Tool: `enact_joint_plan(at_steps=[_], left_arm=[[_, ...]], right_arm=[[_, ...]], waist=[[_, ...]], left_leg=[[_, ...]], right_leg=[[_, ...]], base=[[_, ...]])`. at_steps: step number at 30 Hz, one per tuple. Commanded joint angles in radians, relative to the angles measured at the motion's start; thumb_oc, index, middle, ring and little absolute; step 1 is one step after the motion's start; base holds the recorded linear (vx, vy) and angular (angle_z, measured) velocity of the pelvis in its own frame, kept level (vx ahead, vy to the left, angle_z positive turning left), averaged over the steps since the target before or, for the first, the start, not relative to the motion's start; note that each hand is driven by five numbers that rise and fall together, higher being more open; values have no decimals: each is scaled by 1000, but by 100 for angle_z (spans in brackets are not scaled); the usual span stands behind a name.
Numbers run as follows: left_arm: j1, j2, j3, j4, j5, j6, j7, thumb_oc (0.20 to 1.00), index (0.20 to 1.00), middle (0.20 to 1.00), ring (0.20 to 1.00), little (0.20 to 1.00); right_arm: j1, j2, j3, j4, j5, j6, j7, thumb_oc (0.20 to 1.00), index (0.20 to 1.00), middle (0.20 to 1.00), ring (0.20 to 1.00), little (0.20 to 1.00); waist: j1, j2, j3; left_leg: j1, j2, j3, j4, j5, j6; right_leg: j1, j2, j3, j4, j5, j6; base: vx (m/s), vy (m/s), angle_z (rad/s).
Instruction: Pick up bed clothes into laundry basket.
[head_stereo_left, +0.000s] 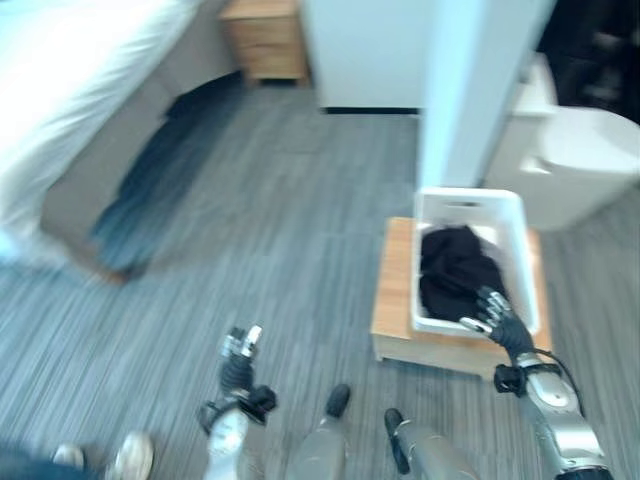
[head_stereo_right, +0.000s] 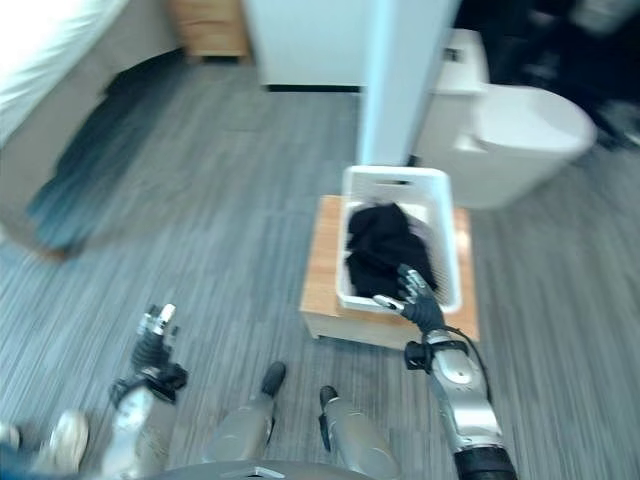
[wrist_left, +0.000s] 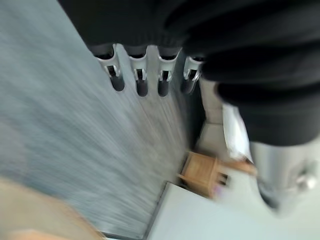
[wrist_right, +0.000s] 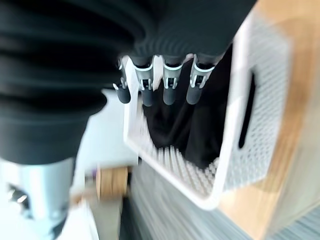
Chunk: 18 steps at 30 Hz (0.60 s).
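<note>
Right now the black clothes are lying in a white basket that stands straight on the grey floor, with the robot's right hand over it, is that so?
Not quite. The white basket holding the black clothes stands on a low wooden platform, not on the floor; the left eye view shows it. The right hand is over the basket's near edge, fingers straight.

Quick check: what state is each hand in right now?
Left hand: open, fingers straight, holding nothing, over the floor.
Right hand: open, fingers straight, empty, over the laundry basket with the black clothes inside.
</note>
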Motion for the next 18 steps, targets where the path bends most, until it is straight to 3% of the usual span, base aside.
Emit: enact_joint_plan(at_steps=[1,2,3,4,5,6,8,9,10,11,12,13,14,15,18], left_arm=[[-2,22,95,-63,-27,-26,-60,1000,1000,1000,1000,1000],[17,36,102,-72,10,-26,-65,1000,1000,1000,1000,1000],[12,44,96,-68,24,-27,-63,1000,1000,1000,1000,1000],[12,44,96,-68,24,-27,-63,1000,1000,1000,1000,1000],[-23,54,61,-59,37,-37,-57,1000,1000,1000,1000,1000],[-24,53,54,-62,37,-38,-55,1000,1000,1000,1000,1000],[-14,48,53,-91,46,-44,-58,1000,1000,1000,1000,1000],[-9,62,62,-107,73,-50,-52,1000,1000,1000,1000,1000],[-3,71,65,-110,74,-53,-48,1000,1000,1000,1000,1000],[14,91,81,-92,70,-62,-38,1000,1000,1000,1000,1000],[13,108,86,-80,75,-67,-32,1000,1000,1000,1000,1000],[6,116,89,-66,78,-72,-23,1000,1000,1000,1000,1000],[5,104,93,-77,66,-71,-24,1000,1000,1000,1000,1000],[22,95,113,-85,49,-79,-30,1000,1000,1000,1000,1000],[23,28,102,-21,8,-64,-32,1000,1000,1000,1000,1000]], right_arm=[[38,-24,-95,-79,7,-67,-8,1000,1000,1000,1000,1000],[77,12,-148,-88,-10,-73,-1,1000,1000,1000,1000,1000],[91,31,-170,-83,-12,-77,-6,1000,1000,1000,1000,1000],[91,30,-170,-83,-12,-77,-6,1000,1000,1000,1000,1000],[111,88,-200,-59,4,-76,-15,1000,1000,1000,1000,1000],[123,103,-213,-63,11,-74,-8,1000,1000,1000,1000,1000],[136,102,-203,-72,15,-67,7,1000,1000,1000,1000,1000],[117,120,-187,-69,4,-67,1,1000,1000,1000,1000,1000],[109,136,-180,-75,8,-65,5,1000,1000,1000,1000,1000],[104,164,-152,-87,11,-67,26,1000,1000,1000,1000,1000],[97,161,-144,-82,-4,-72,19,1000,1000,1000,1000,1000],[83,163,-131,-74,-5,-78,-4,1000,1000,1000,1000,1000],[84,175,-125,-71,20,-74,-3,1000,1000,1000,1000,1000],[110,156,-117,-59,28,-64,24,1000,1000,1000,1000,1000],[124,135,-110,-14,12,-53,52,1000,1000,1000,1000,1000]], waist=[[-142,-25,-99],[-181,-25,-129],[-198,-17,-141],[-200,-17,-138],[-228,15,-156],[-235,25,-154],[-226,46,-139],[-201,46,-112],[-195,45,-99],[-179,49,-80],[-183,53,-78],[-194,57,-78],[-190,53,-78],[-163,32,-73],[-127,6,-111]], left_leg=[[162,5,133,73,60,-56],[281,121,310,81,78,-69],[328,162,366,58,92,-82],[331,162,363,57,93,-83],[384,190,471,-2,65,-123],[380,180,488,-46,60,-129],[359,126,418,-138,82,-125],[340,90,358,-175,100,-96],[343,78,340,-187,98,-86],[340,56,290,-197,95,-68],[334,40,256,-206,92,-62],[331,11,193,-208,86,-52],[330,-9,159,-210,78,-48],[329,-35,114,-203,74,-41],[305,-49,83,-211,86,-39]], right_leg=[[157,-170,23,-356,169,143],[170,-196,-111,-366,163,150],[179,-204,-170,-368,151,151],[184,-203,-173,-368,150,151],[216,-239,-350,-362,117,166],[223,-254,-392,-360,125,176],[221,-273,-423,-337,134,191],[163,-306,-414,-235,150,192],[141,-320,-388,-193,158,199],[122,-322,-259,-137,153,224],[104,-273,-141,-138,146,234],[118,-169,49,-206,119,220],[113,-153,98,-284,139,209],[125,-162,61,-321,164,198],[188,-172,45,-429,190,194]], base=[[-286,-172,383],[-183,-82,218],[-141,-42,287],[-89,106,335],[-143,158,333],[-157,250,250],[-176,308,303],[-239,333,198],[-249,336,56],[-102,235,30],[-48,262,75],[37,177,102],[41,102,121],[-12,-60,162],[27,-143,118]])
